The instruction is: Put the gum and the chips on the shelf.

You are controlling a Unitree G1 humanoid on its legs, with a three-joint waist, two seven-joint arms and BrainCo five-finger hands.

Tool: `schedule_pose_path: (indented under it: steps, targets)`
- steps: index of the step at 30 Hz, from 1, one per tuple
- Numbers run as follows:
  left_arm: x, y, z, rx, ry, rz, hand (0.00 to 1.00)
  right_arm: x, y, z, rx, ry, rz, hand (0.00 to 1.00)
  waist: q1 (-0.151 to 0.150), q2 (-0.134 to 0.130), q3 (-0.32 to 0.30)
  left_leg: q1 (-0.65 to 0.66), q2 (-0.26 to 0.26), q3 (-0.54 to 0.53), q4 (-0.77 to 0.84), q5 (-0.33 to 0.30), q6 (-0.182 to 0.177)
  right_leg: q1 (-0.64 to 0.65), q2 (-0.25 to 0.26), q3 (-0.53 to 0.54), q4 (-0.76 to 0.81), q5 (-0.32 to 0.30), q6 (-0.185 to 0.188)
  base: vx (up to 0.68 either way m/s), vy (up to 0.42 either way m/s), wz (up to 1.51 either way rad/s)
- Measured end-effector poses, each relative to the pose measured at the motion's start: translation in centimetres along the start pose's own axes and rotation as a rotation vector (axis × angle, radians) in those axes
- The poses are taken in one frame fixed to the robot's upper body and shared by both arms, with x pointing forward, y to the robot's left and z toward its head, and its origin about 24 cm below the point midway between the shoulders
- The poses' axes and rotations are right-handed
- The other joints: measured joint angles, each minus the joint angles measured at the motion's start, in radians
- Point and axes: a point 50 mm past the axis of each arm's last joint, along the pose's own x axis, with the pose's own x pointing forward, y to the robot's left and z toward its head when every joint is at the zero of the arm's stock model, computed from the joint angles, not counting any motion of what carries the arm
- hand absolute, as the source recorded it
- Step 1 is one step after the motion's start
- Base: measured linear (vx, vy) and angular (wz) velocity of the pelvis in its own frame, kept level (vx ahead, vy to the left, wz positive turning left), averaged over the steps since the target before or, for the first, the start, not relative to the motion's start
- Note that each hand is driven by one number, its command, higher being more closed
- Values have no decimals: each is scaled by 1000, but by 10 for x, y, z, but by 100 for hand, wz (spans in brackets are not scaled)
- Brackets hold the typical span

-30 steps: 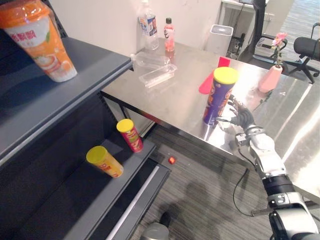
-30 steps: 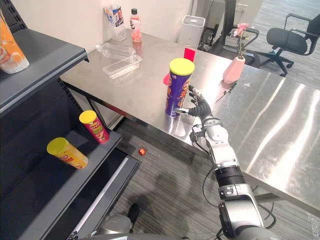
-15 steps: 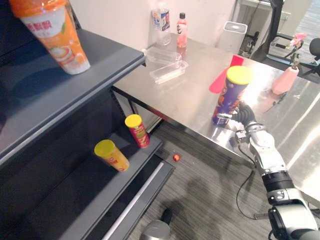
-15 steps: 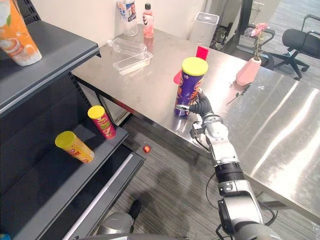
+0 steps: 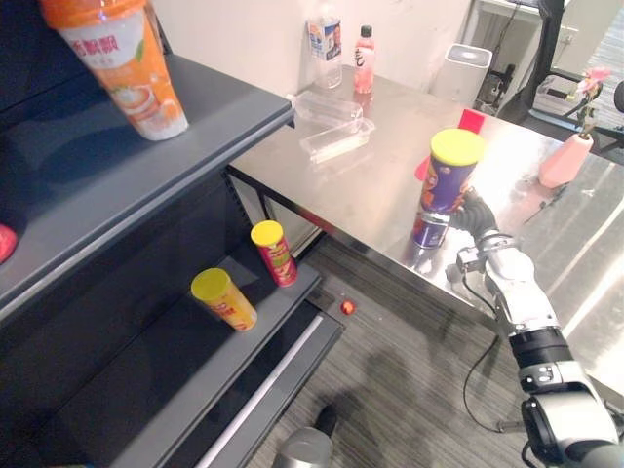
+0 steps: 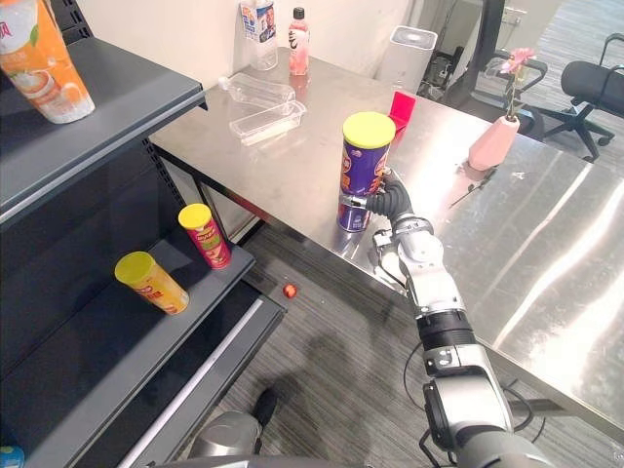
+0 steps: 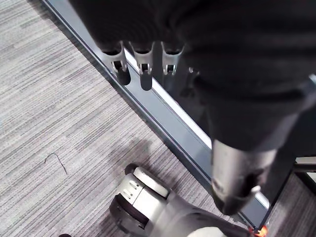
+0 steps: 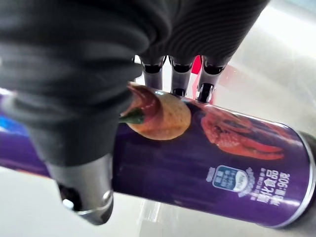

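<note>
The shelf is seen at 9 o'clock, the steel table at 2 o'clock. By the table's near edge the upright chips can is clasped by the right hand, fingers curled round it, with bare steel at its 3 o'clock. The left hand is held slack and empty.

The two head eyes are looking steeply down, sharing the steel counter, the dark shelf at left and the striped floor between. The left wrist camera is looking past the left hand at that floor; the right one is sitting very close behind the right hand, facing the purple chips can.
</note>
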Motion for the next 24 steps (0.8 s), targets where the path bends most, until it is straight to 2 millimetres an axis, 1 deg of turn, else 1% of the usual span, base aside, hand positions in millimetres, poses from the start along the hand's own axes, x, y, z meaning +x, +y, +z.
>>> schedule_pose_path:
  steps: [10,14,17,18,20,22,24]
  targets:
    - [0,0,0,1,1,1,0,0,-1,2,1,-10,-24,100,0,0,0,9,7,30,-9,0,0,-17,2,41,1,0,-1,-8,-8,-9]
    - [-1,1,-1,1,2,2,0,0,-1,9,1,-40,-29,100,-3,0,0,19,11,40,-14,-1,-1,-17,6,56,-1,0,-1,-14,-17,-10]
    - [-1,1,0,0,-7,5,0,0,1,26,14,-112,-19,100,-3,-2,1,26,22,65,-27,-2,-3,-27,13,88,-2,1,-1,-23,-27,-28]
    - [-1,1,0,0,-6,10,0,-1,5,36,49,-156,-5,100,-3,-2,1,39,28,84,-30,-4,-6,-34,17,109,-3,1,-2,7,-33,-25]
    - [-1,2,0,2,-6,13,0,-2,5,41,63,-180,6,100,-9,-3,1,41,29,87,-30,-4,-6,-34,18,112,-4,1,-2,11,-26,-15]
    - [-2,2,-1,2,-2,22,0,-4,6,51,91,-222,29,100,-23,-4,1,44,34,98,-32,-5,-7,-39,23,125,-7,2,-3,0,-19,-17]
    - [-2,3,-2,0,3,27,0,-6,8,60,109,-260,53,100,-28,-8,0,48,42,116,-39,-6,-9,-46,35,144,-22,9,-12,-4,-23,-29]
